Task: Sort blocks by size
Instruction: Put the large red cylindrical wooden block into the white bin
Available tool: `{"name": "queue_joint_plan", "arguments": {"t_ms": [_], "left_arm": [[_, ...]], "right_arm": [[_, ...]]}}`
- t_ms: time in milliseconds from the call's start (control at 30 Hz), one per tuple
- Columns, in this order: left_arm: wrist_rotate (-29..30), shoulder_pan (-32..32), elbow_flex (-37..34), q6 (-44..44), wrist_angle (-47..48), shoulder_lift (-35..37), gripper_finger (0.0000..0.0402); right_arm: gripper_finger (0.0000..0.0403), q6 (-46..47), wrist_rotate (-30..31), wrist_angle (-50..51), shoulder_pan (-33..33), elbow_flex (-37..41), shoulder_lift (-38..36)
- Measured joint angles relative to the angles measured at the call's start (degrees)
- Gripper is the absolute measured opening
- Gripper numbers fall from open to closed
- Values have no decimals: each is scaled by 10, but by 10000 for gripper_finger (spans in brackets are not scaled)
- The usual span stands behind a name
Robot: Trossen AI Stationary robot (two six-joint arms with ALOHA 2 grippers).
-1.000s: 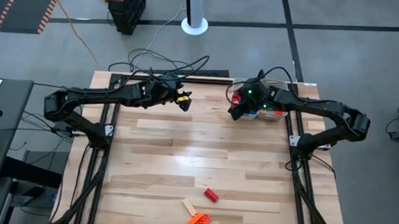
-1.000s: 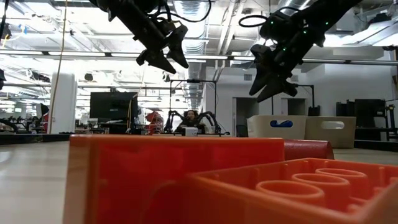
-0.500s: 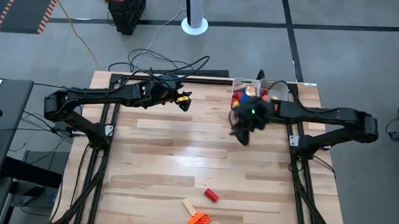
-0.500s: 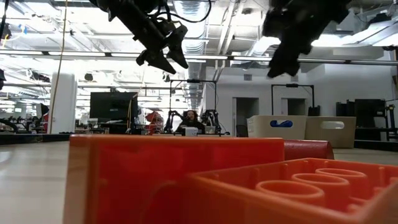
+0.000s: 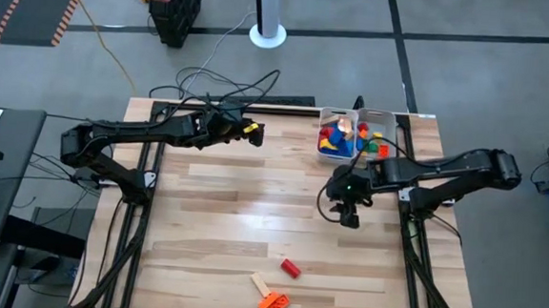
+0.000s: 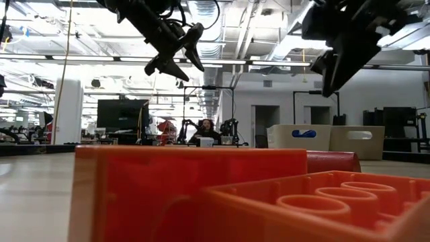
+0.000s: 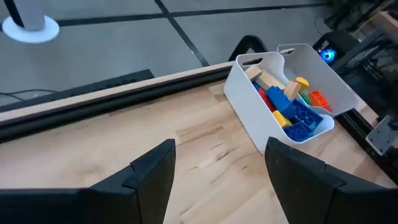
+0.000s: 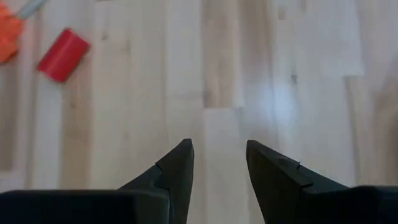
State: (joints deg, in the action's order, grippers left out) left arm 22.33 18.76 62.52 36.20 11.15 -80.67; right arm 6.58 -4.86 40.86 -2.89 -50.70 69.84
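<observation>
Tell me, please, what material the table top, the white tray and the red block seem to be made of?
Table top: looks like pale wood, lightly glossy; plank seams and grain show.
White tray: probably plastic; smooth thin walls, rounded corners, a handle slot.
Red block: likely plastic; even bright colour, though too small to be sure.

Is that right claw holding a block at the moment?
No, the right gripper has open, empty fingers above bare table.

Two white trays [image 5: 357, 116] stand side by side at the counter's [image 5: 252, 210] far edge. Four loose blocks lie near its front: one red block [image 5: 290, 268], two orange blocks [image 5: 275, 303], one pale wooden bar [image 5: 261, 286].
</observation>
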Motion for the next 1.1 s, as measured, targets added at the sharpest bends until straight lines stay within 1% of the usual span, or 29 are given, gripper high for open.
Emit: {"name": "queue_joint_plan", "arguments": {"t_ms": [100,267,333,467,533,567,633,733,800,900,1000,1033,1100], "left_arm": [[0,0,0,8,3,0,240],[7,0,0,21,11,0,240],[-6,0,0,33,25,0,240],[-22,-4,1,88,90,0,240],[-46,-15,0,100,122,0,240],[-71,-24,0,85,128,0,240],[-119,-56,0,28,132,0,240],[-186,-127,0,-68,140,0,240],[-211,-182,0,-121,151,0,240],[-198,-258,0,-174,158,-9,240],[-157,-304,0,-178,144,-28,240],[-159,-306,0,-165,134,-37,240],[-196,-300,0,-144,104,-60,240]], "right_arm": [[174,21,35,-1,-4,0,7],[171,29,40,-6,-4,0,8],[171,29,40,-7,-4,0,8],[171,16,40,-10,-4,0,8],[171,-5,40,-6,-6,0,8],[171,-21,40,1,-7,0,8],[171,-52,40,10,-8,9,8],[171,-70,39,16,0,29,6],[171,-70,40,17,8,36,6],[171,-70,39,7,19,36,6],[171,-46,39,-10,32,36,6],[171,-23,39,-12,39,36,6],[175,29,34,-7,56,36,6]]}}
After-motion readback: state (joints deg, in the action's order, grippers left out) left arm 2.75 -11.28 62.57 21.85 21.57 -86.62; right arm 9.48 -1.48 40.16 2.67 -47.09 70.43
